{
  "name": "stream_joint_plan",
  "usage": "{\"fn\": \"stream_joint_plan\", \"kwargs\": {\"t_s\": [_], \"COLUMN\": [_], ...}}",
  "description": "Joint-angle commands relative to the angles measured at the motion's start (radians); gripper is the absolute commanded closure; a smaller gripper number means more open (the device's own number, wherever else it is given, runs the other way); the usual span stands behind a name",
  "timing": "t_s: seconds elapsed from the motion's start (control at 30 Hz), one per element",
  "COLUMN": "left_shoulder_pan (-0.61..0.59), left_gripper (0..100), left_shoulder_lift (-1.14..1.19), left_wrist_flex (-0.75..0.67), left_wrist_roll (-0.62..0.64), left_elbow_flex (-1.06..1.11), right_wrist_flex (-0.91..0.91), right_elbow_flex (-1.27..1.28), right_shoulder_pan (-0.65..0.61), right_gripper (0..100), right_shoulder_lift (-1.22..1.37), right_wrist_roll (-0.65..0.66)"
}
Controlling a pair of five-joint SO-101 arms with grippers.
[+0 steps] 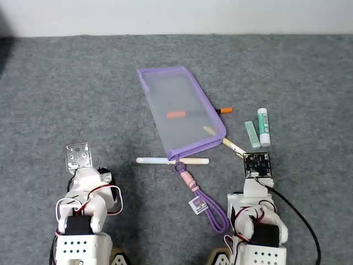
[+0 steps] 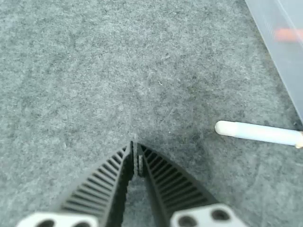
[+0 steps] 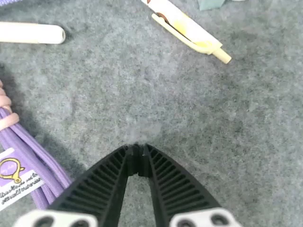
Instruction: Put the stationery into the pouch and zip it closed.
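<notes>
In the middle of the grey tabletop [image 1: 83,83] lay the purple pouch [image 1: 179,113], with a white pen [image 1: 172,161] touching its near corner and a glue stick [image 1: 264,126] beside it. The left hand [image 2: 136,158] and the right hand [image 3: 138,161] were each pressed together, holding nothing.

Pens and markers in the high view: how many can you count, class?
3. An orange marker and a yellow pen each poke out at the pouch's right edge. A pale pen lies at its near corner. Others could be hidden.
</notes>
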Motion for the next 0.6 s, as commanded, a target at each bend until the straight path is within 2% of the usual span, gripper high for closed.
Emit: {"fn": "stream_joint_plan", "kwargs": {"t_s": [0.0, 0.2, 0.4, 0.57], "left_shoulder_pan": [-0.003, -0.003, -0.003, -0.003], "left_gripper": [99, 99, 99, 99], "left_shoulder_lift": [-0.012, -0.012, -0.012, -0.012], "left_wrist_flex": [-0.021, -0.021, -0.021, -0.021], "left_wrist_roll": [-0.005, -0.005, -0.005, -0.005], "left_elbow_flex": [-0.015, -0.015, -0.015, -0.015], "right_wrist_flex": [0.004, 0.004, 0.005, -0.077], "right_elbow_flex": [0.018, 0.018, 0.003, -0.06], "right_shoulder_pan": [-0.015, -0.047, 0.031, 0.065], "right_gripper": [99.0, 99.0, 99.0, 99.0], "right_shoulder_lift": [-0.016, -0.016, -0.016, -0.016], "right_wrist_roll": [0.011, 0.015, 0.02, 0.149]}}
